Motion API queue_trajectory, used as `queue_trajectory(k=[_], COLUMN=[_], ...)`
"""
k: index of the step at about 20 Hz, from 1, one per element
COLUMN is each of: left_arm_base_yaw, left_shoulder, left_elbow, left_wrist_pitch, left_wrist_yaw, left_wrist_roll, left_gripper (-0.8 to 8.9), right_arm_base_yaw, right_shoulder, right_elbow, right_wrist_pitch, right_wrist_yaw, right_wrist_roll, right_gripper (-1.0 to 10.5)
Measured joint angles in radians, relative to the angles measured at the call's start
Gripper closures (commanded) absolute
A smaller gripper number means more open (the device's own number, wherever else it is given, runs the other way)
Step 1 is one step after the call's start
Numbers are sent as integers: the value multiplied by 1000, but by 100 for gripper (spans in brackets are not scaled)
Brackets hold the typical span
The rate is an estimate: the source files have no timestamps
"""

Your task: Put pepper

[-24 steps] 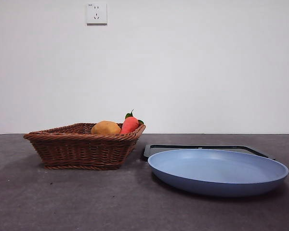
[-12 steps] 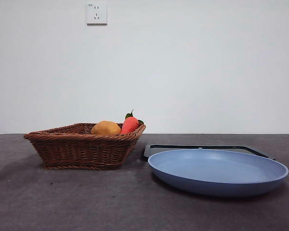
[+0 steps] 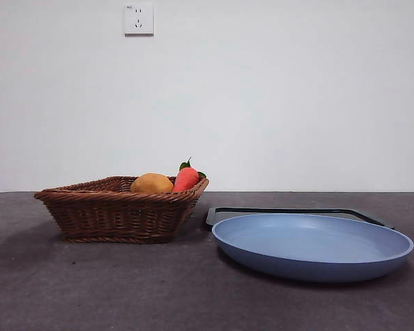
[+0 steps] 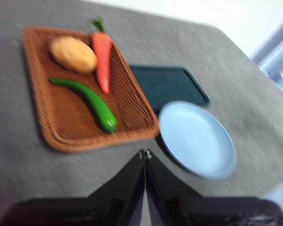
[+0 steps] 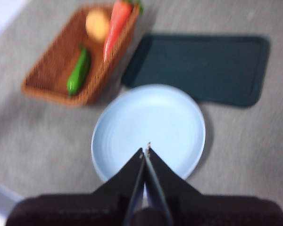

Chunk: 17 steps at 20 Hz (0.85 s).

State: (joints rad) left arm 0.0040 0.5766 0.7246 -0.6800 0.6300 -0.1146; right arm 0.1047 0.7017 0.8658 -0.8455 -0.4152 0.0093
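Note:
The pepper [image 4: 87,100] is a glossy green, long vegetable lying in the brown wicker basket [image 4: 42,122], beside a carrot and a potato; the right wrist view shows the pepper [image 5: 78,71] too. The front view hides it behind the basket [image 3: 117,210] wall. My left gripper [image 4: 145,154] hangs shut high above the table, off the basket's near edge. My right gripper [image 5: 146,149] is shut high over the blue plate [image 5: 174,117]. Neither gripper shows in the front view.
A red-orange carrot [image 4: 102,52] and a yellow-brown potato [image 4: 73,53] share the basket. The blue plate [image 3: 310,245] sits right of the basket, with a dark flat tray [image 3: 290,212] behind it. A wall socket [image 3: 139,19] is on the white wall.

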Motion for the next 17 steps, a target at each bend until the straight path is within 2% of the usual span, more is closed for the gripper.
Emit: queue_trajectory(k=[3, 7, 8, 11, 12, 17], left_arm_base_yaw=[-6, -9, -9, -10, -10, -10], left_shoulder=[46, 51, 51, 51, 51, 51], left_elbow=[43, 44, 44, 44, 44, 44], left_wrist_pitch=[-126, -157, -158, -158, -158, -158], left_wrist_yaw=[20, 24, 25, 25, 25, 25], left_wrist_roll=[90, 138, 137, 132, 132, 132], left_gripper=[807, 800, 759, 428, 413, 413], right_arm_base_yaw=[0, 0, 0, 0, 0, 0], right_shoulder=[56, 60, 60, 61, 64, 109], right_elbow=[65, 66, 66, 66, 66, 66], right_wrist_pitch=[-128, -147, -146, -142, -142, -142], right_wrist_yaw=[-4, -4, -4, -1, -1, -1], right_wrist_roll=[-79, -108, -108, -101, -90, -68], right_gripper=[941, 930, 890, 632, 602, 608])
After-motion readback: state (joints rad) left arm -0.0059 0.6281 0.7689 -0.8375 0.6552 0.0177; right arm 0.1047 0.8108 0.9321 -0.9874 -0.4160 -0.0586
